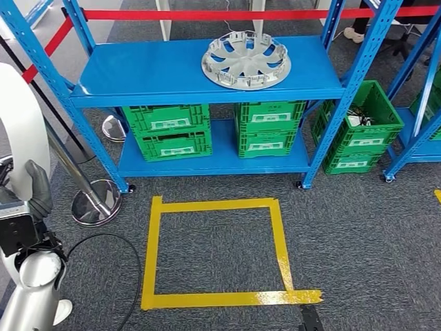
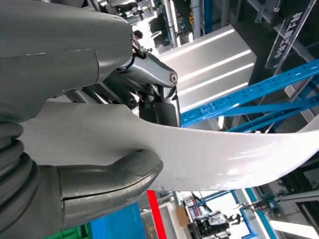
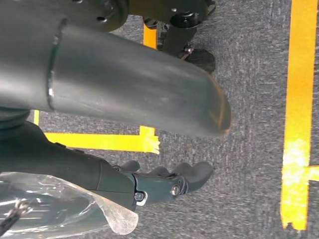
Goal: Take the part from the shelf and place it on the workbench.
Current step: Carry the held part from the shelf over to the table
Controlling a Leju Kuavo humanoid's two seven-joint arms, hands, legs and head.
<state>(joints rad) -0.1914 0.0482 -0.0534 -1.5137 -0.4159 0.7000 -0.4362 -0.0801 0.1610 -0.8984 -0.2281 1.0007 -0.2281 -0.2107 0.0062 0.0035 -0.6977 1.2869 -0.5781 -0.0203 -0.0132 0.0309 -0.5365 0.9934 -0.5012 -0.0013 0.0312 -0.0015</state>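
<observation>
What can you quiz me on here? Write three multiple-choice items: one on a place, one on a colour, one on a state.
1. Where does the round silver wheel cover lie?
A. On the top blue metal shelf board
B. Inside the tape square
C. In a green crate

2. What colour is the tape square on the grey carpet?
A. Red
B. Yellow
C. White

3. What is the left hand doing?
A. Hanging empty
B. Touching the wheel cover
C. Gripping a curved white panel

Key:
1. A: the wheel cover rests on the shelf board.
2. B: the tape square is yellow.
3. C: the left hand clasps the white panel.
</observation>
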